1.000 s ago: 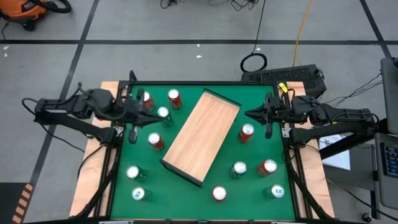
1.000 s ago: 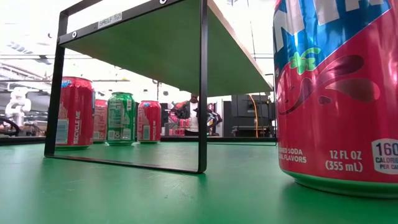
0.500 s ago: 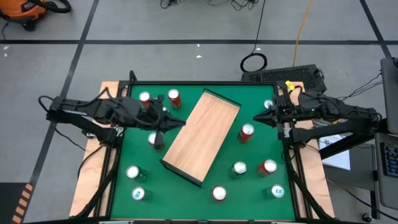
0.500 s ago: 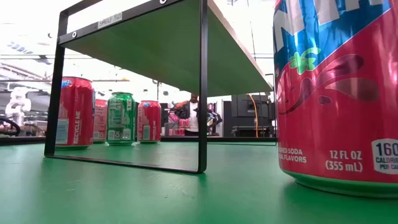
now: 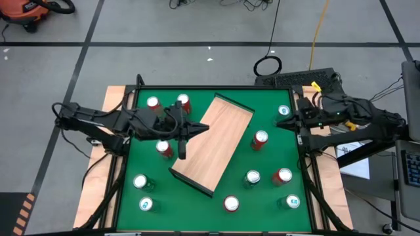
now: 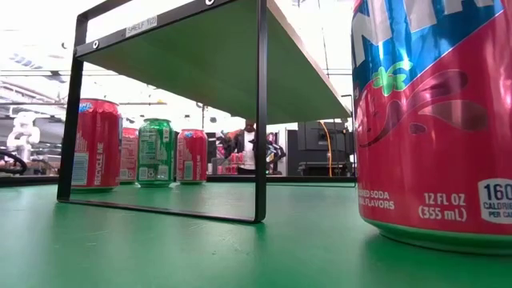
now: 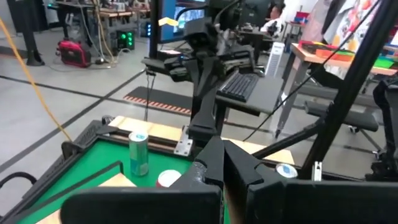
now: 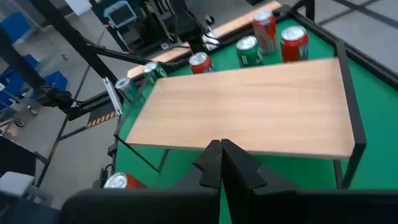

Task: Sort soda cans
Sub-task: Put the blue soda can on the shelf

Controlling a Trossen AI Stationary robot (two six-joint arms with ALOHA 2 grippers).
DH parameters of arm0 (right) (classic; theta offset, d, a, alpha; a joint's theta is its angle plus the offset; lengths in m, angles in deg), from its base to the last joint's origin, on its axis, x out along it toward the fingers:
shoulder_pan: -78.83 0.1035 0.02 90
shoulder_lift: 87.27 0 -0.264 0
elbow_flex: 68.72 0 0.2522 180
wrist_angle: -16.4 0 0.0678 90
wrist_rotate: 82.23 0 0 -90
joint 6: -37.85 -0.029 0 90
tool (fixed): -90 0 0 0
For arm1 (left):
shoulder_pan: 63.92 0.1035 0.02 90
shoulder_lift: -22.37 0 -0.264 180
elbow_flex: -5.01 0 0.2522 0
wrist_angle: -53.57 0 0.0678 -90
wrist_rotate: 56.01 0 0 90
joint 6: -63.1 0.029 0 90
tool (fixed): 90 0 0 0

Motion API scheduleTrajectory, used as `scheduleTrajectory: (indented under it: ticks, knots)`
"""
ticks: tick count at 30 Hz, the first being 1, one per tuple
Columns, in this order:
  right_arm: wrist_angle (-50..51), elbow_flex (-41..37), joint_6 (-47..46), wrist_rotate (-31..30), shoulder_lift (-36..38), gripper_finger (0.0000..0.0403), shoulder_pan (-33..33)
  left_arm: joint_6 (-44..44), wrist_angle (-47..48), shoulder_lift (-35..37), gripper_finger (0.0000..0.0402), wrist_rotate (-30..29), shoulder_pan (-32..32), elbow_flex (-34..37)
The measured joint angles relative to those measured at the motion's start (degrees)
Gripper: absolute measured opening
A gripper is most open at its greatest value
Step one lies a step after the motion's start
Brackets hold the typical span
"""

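Closed and empty, the left gripper reaches out over the green table, its tips poised above the near edge of the light wooden shelf that sits diagonally at the centre. Just beneath and behind its fingers stand a red can and, farther back toward the rear rail, two more red cans and. Two green cans and wait at the front left corner.

Right of the shelf, the soda cans are scattered: a red one close against the shelf's side, a green one and a red one nearer the front, another red can at the front edge, and a teal can in the front right corner. A further teal can stands at the right rail, just beside the right gripper, which hovers there with its fingers pressed together and nothing between them.

All the cans seen stand upright, long axes vertical, none yet grouped by colour. Judging from the layout, the left arm is much the nearer to the red cans behind the shelf, which lie back toward its own base, while the teal can by the rail falls naturally to the right arm.
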Motion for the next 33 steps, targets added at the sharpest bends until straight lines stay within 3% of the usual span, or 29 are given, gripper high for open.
scheduleTrajectory:
  ticks: [7,22,28,33]
  knots:
    - [4.2,0.0,-7.9,-7.6,-2.2,0.0,0.0,0.0,0.1,-0.1,0.0,-0.5,0.4,0.0]
    - [-1.0,0.0,-23.3,-10.5,-9.0,0.0,-4.1,0.1,6.1,-0.1,0.0,-0.6,3.5,0.0]
    - [-2.0,-0.1,-26.3,-10.4,-11.8,0.0,-6.8,0.1,10.4,-0.1,0.0,1.1,6.9,0.0]
    - [0.7,-0.1,-21.4,-11.0,-13.6,0.0,-9.2,0.0,13.2,-0.1,0.0,4.9,8.9,0.0]
